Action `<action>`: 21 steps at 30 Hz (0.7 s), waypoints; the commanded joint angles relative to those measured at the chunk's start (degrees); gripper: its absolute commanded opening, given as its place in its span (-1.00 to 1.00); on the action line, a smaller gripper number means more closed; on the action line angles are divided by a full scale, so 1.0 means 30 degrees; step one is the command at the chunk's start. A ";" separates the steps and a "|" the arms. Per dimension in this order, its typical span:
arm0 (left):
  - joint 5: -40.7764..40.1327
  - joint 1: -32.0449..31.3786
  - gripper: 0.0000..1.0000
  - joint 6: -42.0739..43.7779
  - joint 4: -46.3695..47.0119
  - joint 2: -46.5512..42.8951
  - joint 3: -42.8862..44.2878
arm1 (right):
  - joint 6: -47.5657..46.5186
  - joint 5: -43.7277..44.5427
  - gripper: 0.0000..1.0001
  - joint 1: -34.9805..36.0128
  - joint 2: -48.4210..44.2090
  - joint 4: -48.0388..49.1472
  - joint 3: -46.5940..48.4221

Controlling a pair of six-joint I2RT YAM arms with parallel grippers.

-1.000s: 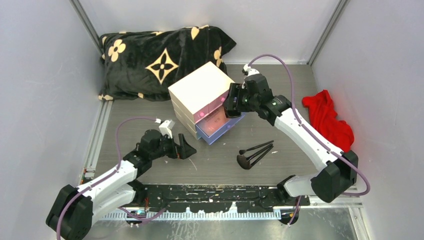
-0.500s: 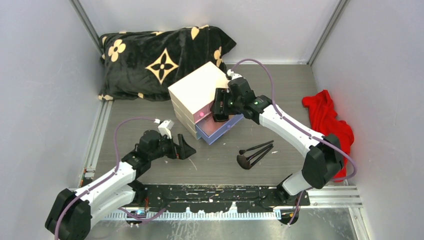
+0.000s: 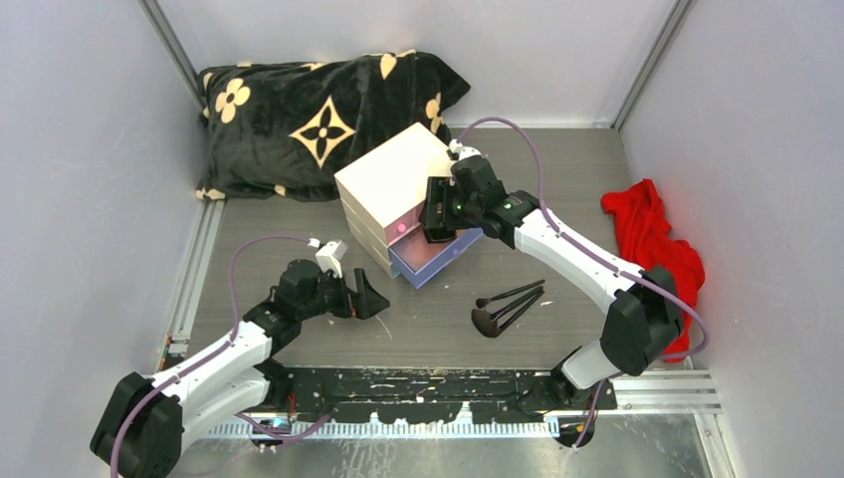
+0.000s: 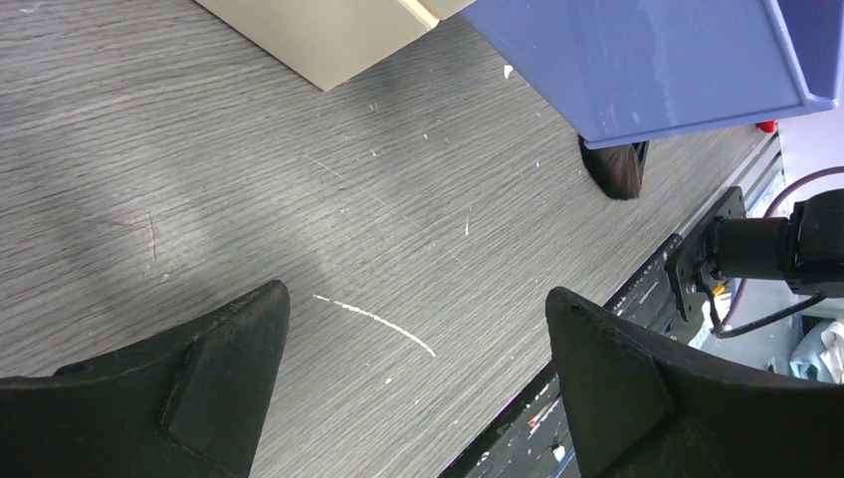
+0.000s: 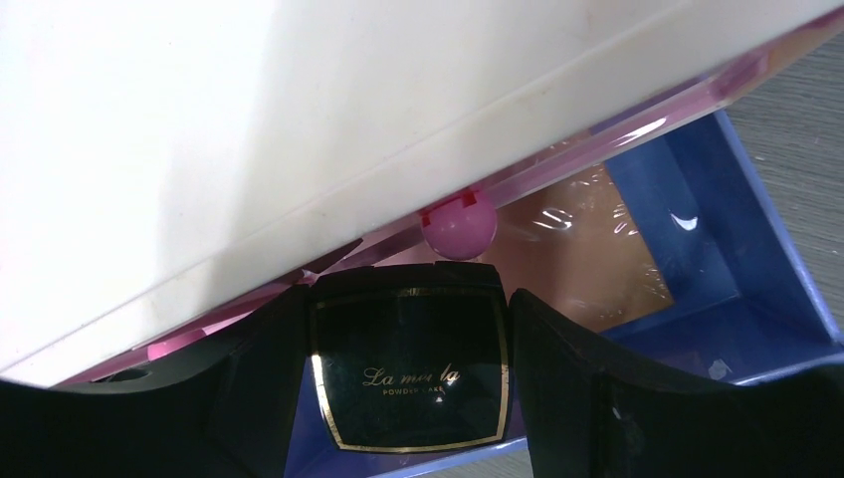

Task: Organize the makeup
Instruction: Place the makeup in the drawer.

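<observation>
My right gripper is shut on a black square-cornered compact with a gold border, held over the open blue drawer of the cream box. In the right wrist view the compact sits between both fingers, just below a pink drawer knob. A shiny pink palette lies in the blue drawer. Black-handled brushes lie on the table in front of the box. My left gripper is open and empty, low over the table left of the brushes; it also shows in the left wrist view.
A black blanket with gold flowers lies at the back left. A red cloth lies at the right wall. The left wrist view shows the blue drawer's outer side, a brush head and the table's front rail.
My right gripper has moved left from beside the box to over the open blue drawer, carrying the compact. The left arm has not moved.
</observation>
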 commanded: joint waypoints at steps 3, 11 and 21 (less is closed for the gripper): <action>0.0240 0.0105 1.00 0.0260 0.0678 -0.0124 -0.0012 | -0.0743 0.0946 0.08 0.0075 -0.0327 0.0341 0.0668; 0.0229 0.0110 1.00 0.0226 0.0665 -0.0277 -0.0049 | -0.1279 0.1351 0.44 0.0090 -0.0201 0.0062 0.0438; 0.0204 0.0107 1.00 0.0197 0.0414 -0.0818 -0.0086 | -0.1764 0.2706 0.60 0.0104 0.0395 -0.0622 0.0342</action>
